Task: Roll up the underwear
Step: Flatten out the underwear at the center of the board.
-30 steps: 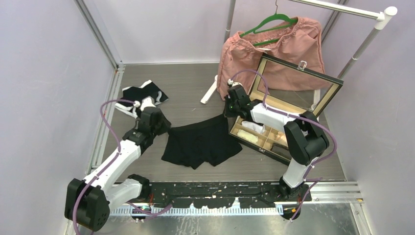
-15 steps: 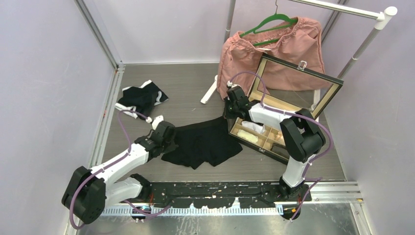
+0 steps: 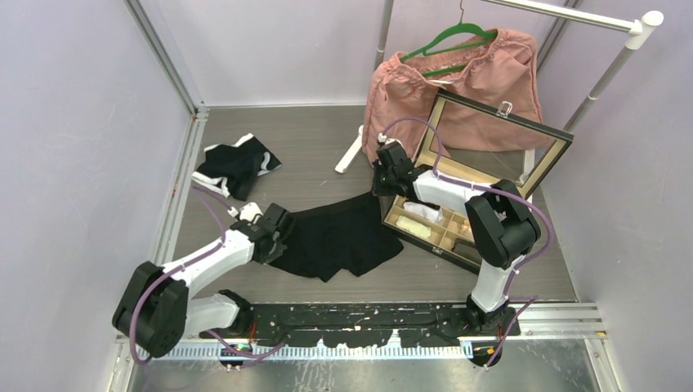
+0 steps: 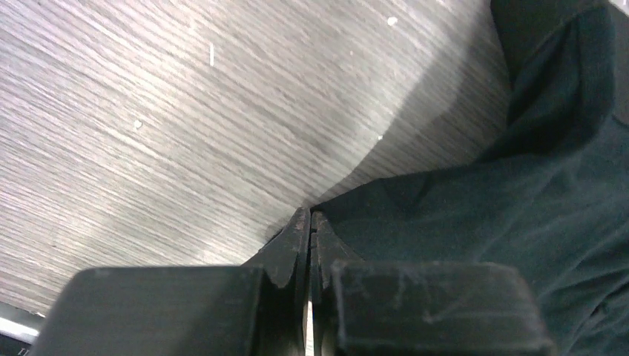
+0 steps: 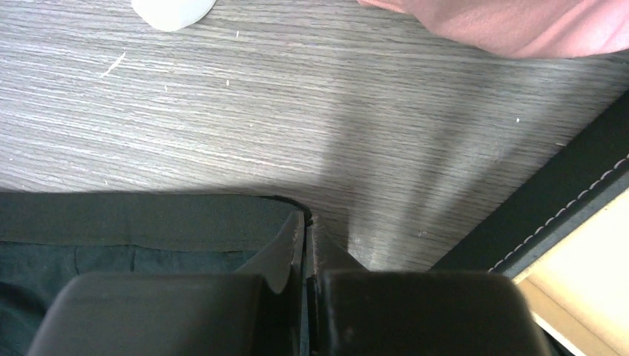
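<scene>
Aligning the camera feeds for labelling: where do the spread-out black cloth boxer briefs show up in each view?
Top external: the black cloth boxer briefs lie at centre frame, between the two arms.
Left wrist: the briefs fill the right side, with a corner at the shut jaws.
Right wrist: the briefs are lower left, with the waistband corner at the shut jaws.
Shared landmark: the grey wood-grain table top.

Bare table (image 3: pixel 319 147) lies open behind the underwear (image 3: pixel 339 237); the open box (image 3: pixel 474 104) crowds its right side.
</scene>
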Available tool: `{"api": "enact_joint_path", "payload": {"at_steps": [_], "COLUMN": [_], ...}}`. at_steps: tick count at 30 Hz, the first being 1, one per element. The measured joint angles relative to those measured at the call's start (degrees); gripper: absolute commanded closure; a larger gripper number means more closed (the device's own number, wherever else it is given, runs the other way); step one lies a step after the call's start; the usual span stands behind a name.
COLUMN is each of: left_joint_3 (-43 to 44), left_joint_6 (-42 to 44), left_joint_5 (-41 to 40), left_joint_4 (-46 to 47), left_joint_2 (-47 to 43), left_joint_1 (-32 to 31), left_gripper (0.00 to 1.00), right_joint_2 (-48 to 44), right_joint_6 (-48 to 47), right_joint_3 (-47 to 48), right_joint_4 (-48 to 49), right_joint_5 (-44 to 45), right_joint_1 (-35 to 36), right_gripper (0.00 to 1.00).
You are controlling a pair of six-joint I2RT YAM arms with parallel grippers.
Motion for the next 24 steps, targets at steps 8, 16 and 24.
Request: {"api": "enact_joint_path", "payload": {"at_steps": [8,16,24], "left_joint_3": [5.79,5.55,5.03], "left_joint_6": [-3.13,-6.86,-6.16], "left_joint_5": [0.15,-2.10,-4.13], "left_joint_4": [-3.21,-10.38,-15.10], "left_joint_2": [8.09,5.11,-8.41], "left_joint_1": [4.96,10.91,12.66], "left_gripper": [0.99,0.99,0.99], "right_joint_2": [0.07,0.07,0.07], "right_joint_6": [-0.15,-0.66,-1.25], "right_joint_3": [0.04,0.09,0.13], "right_joint_4": [-0.37,-1.05,-1.68], "right_joint_5": [1.01,2.23,2.12], "right_joint_1": [0.00,0.00,0.00], "right_gripper": [0.96,0.96,0.96]}}
